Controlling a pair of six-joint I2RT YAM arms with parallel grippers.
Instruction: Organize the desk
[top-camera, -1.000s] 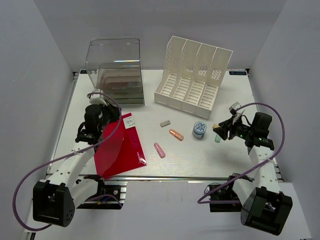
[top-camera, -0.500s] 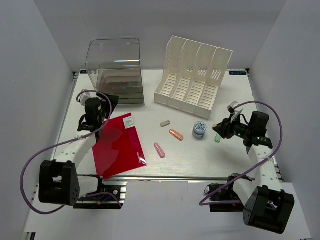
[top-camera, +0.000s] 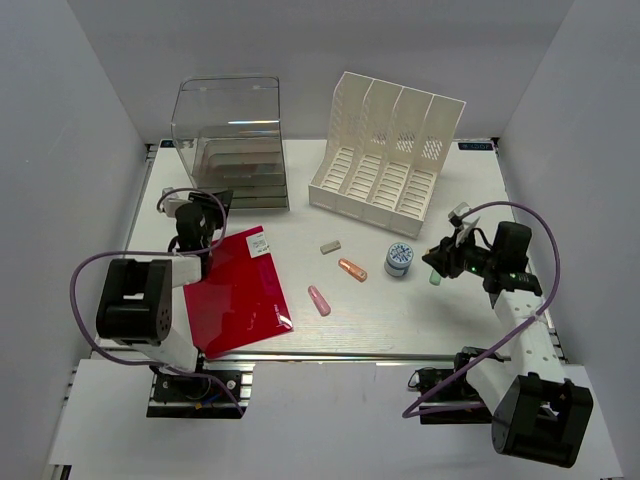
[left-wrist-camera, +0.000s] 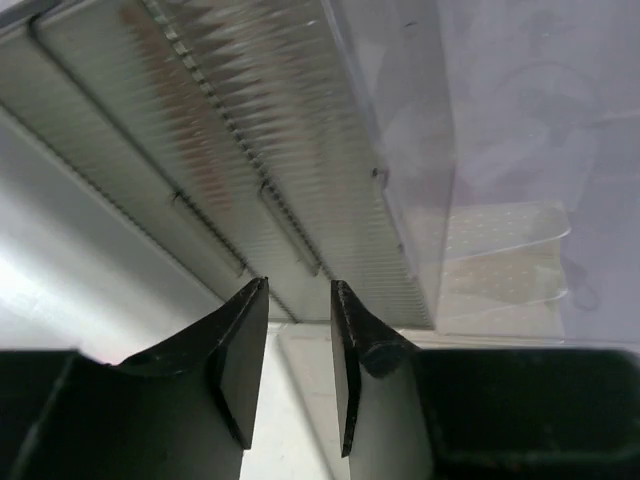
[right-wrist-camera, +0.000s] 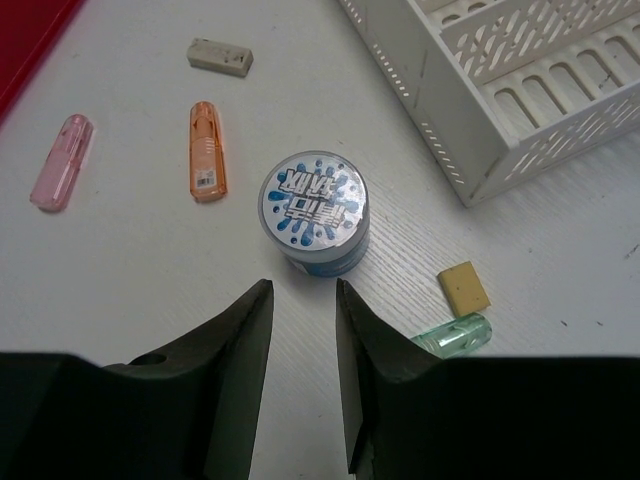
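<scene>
The white desk (top-camera: 440, 325) holds a red folder (top-camera: 238, 290) lying flat at the left front. In the middle lie a grey eraser (top-camera: 331, 245), an orange capsule (top-camera: 352, 269), a pink capsule (top-camera: 319, 300) and a blue round tub (top-camera: 399, 260). My left gripper (top-camera: 197, 212) is open and empty, just behind the folder's far corner, pointing at the clear drawer box (left-wrist-camera: 250, 150). My right gripper (top-camera: 441, 260) is open and empty, low over the desk just right of the tub (right-wrist-camera: 315, 210). A green tube (right-wrist-camera: 455, 335) and a yellow eraser (right-wrist-camera: 464, 288) lie beside its right finger.
The clear drawer box (top-camera: 232, 145) stands at the back left and the white slotted file rack (top-camera: 388, 155) at the back right. The rack's corner (right-wrist-camera: 520, 90) is close behind the tub. The silver rail (top-camera: 380, 356) runs along the near edge.
My left arm has swung back and left, off the red folder, to the drawer box front. The folder now lies flatter. My right gripper has barely moved.
</scene>
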